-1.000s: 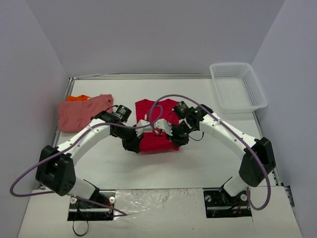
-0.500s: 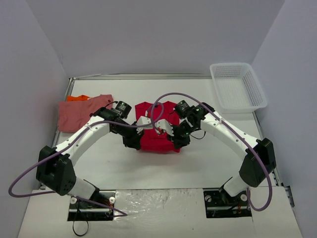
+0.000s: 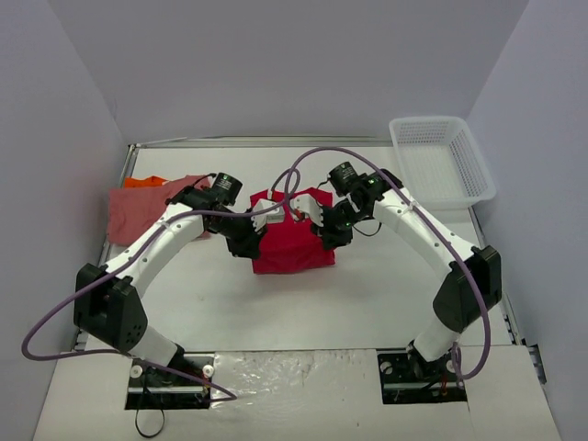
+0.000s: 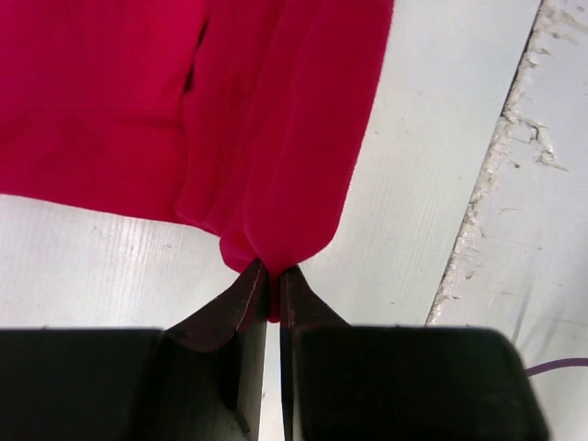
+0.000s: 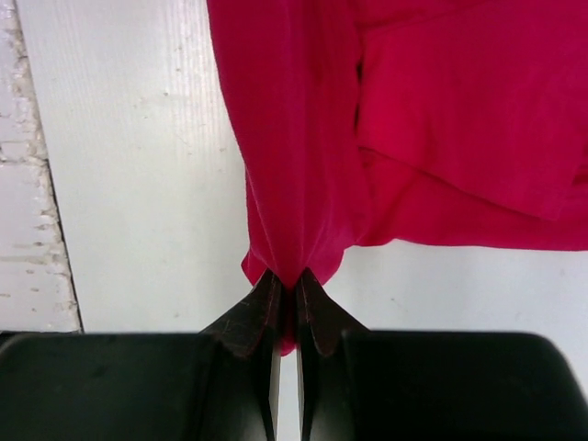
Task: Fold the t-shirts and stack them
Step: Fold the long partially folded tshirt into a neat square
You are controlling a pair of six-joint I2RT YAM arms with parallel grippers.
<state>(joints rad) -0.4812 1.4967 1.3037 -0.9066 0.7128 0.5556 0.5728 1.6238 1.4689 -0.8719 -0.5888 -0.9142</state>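
The bright red t-shirt (image 3: 292, 246) lies partly folded at the table's middle. My left gripper (image 3: 250, 243) is shut on its left corner, and the pinched red cloth (image 4: 276, 184) shows between the jaws in the left wrist view (image 4: 273, 280). My right gripper (image 3: 328, 233) is shut on its right corner, with red cloth (image 5: 303, 138) pinched in the right wrist view (image 5: 294, 289). The near part of the shirt is lifted off the table. The salmon pink t-shirt (image 3: 138, 209) lies at the far left, on top of the orange t-shirt (image 3: 145, 181), of which only an edge shows.
A white plastic mesh basket (image 3: 441, 170) stands at the back right corner. Purple cables loop from both arms above the red shirt. Walls close the table at the left, back and right.
Both grippers have moved away from the arm bases toward the back of the table, carrying the red shirt's near edge up and over. The shirt now looks shorter front to back.
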